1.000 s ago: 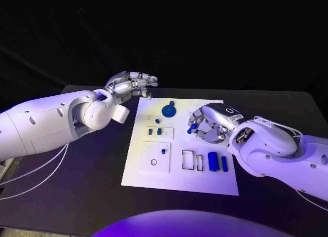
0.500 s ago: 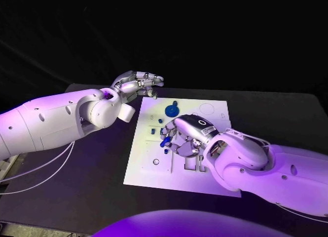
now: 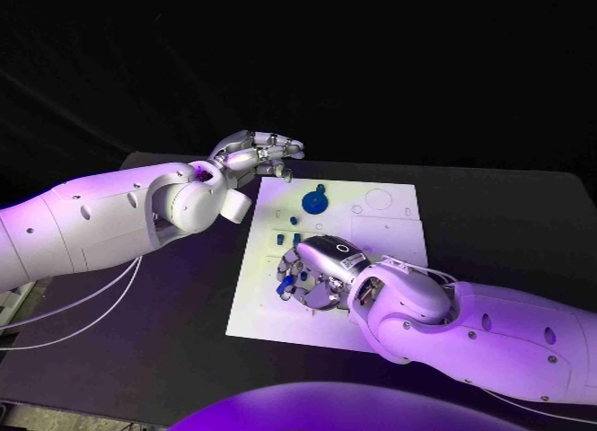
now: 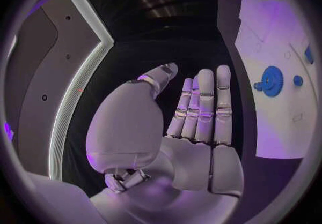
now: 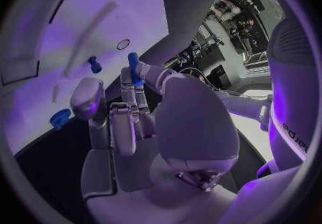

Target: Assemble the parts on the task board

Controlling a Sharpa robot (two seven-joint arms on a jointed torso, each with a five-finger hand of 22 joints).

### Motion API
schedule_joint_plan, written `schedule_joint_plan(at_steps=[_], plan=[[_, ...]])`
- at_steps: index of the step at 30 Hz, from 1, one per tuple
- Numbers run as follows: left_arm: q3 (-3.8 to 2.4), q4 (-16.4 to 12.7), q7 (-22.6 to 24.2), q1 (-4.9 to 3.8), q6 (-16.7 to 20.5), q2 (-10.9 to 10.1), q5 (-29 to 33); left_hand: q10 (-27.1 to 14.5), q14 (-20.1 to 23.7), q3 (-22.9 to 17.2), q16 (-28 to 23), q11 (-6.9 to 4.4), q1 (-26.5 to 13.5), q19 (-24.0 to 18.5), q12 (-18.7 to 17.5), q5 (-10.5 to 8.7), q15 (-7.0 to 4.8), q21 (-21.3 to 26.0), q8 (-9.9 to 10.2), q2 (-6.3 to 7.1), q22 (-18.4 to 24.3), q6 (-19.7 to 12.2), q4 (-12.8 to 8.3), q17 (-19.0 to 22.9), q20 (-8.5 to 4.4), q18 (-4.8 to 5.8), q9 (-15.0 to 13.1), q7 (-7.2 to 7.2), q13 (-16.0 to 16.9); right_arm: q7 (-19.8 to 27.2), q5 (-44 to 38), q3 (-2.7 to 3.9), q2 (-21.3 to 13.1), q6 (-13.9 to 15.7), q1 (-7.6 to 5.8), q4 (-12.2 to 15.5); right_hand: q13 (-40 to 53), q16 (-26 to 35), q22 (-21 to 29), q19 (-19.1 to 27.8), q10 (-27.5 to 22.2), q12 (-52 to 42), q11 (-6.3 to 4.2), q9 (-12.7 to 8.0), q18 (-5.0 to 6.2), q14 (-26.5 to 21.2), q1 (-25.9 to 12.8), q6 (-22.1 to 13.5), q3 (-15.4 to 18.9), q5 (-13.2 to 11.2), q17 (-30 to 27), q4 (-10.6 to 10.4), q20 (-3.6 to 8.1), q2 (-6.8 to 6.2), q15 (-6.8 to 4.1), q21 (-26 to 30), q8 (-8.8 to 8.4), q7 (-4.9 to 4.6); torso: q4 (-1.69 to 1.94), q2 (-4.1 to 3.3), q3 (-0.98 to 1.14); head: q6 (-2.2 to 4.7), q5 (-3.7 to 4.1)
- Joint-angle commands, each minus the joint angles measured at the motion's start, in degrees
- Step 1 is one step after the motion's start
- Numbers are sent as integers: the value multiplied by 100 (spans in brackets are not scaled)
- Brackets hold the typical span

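Observation:
The white task board (image 3: 391,235) lies in the middle of the black table. My right hand (image 3: 320,272) hovers over the board's left middle and pinches a small blue peg (image 3: 285,286) between thumb and a finger. In the right wrist view that peg (image 5: 134,69) sits at the fingertips (image 5: 142,74), above the board and close to a small round hole (image 5: 123,44). A blue gear (image 3: 314,200) lies at the board's far side, with two short blue pegs (image 3: 289,239) nearer. My left hand (image 3: 260,149) floats beyond the board's far left corner, fingers straight and holding nothing (image 4: 201,111).
Another small blue peg (image 5: 94,64) stands on the board near my right hand, and a dark-edged rectangular recess (image 5: 27,36) lies further off. The left wrist view shows the gear (image 4: 271,80) and board (image 4: 282,133) beside the hand. My right forearm (image 3: 479,332) covers the board's near right part.
My right hand has carried the blue peg from the board's right middle across to its left middle, nearer to me. My left hand has stayed almost where it was.

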State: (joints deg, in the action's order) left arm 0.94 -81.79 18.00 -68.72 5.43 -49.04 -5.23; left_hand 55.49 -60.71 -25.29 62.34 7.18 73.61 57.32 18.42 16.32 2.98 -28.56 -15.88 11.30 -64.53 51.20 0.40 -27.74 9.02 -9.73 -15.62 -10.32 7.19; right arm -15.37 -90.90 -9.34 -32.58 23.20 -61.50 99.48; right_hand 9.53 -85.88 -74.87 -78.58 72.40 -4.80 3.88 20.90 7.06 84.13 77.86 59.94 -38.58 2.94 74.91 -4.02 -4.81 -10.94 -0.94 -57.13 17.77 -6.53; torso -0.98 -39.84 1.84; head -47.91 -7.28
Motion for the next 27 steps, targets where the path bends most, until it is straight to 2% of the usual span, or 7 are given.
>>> schedule_joint_plan(at_steps=[1,6,22,27], plan=[[-1,-9,19,-6,-104,8,20,-51,21,18,-9,4,34,5,32,3,2,26,-31,-39,5,-41,-8,5,3,-67,-4,10,-8,107,-141,-8,21,-264,21,-61,8,-3,3,6,88,23,-75,665,-35,336,-34,-22,4,32,250,34,15,36,-26,36,12,-18,2,-4,7,-25,2],[0,-10,16,-6,-107,4,20,-51,21,18,-9,4,34,5,32,3,2,26,-31,-39,5,-41,-8,5,3,-67,-4,10,-8,77,-245,-16,36,-318,40,-105,8,-3,3,6,88,23,-75,665,-35,336,-34,-22,4,32,250,34,15,36,-26,36,12,-18,5,-1,7,-53,-8],[2,-9,11,-6,-104,-11,20,-59,23,23,-7,6,32,7,40,4,4,30,-32,-40,13,-45,-6,12,4,-66,-3,8,-7,-65,-589,-19,24,-597,46,-113,14,0,-6,0,87,26,-76,677,-39,334,-53,-27,2,35,242,47,13,30,-25,21,16,-16,3,-2,7,-65,-15],[2,-12,9,-6,-105,-14,20,-59,23,23,-7,6,32,7,40,4,4,30,-32,-40,13,-45,-6,12,4,-66,-3,8,-7,-198,-908,-20,53,-701,46,-111,23,-4,-7,2,82,33,-75,692,-38,336,-85,-38,4,29,253,75,12,2,-24,27,20,-15,6,-3,1,-62,-16]])
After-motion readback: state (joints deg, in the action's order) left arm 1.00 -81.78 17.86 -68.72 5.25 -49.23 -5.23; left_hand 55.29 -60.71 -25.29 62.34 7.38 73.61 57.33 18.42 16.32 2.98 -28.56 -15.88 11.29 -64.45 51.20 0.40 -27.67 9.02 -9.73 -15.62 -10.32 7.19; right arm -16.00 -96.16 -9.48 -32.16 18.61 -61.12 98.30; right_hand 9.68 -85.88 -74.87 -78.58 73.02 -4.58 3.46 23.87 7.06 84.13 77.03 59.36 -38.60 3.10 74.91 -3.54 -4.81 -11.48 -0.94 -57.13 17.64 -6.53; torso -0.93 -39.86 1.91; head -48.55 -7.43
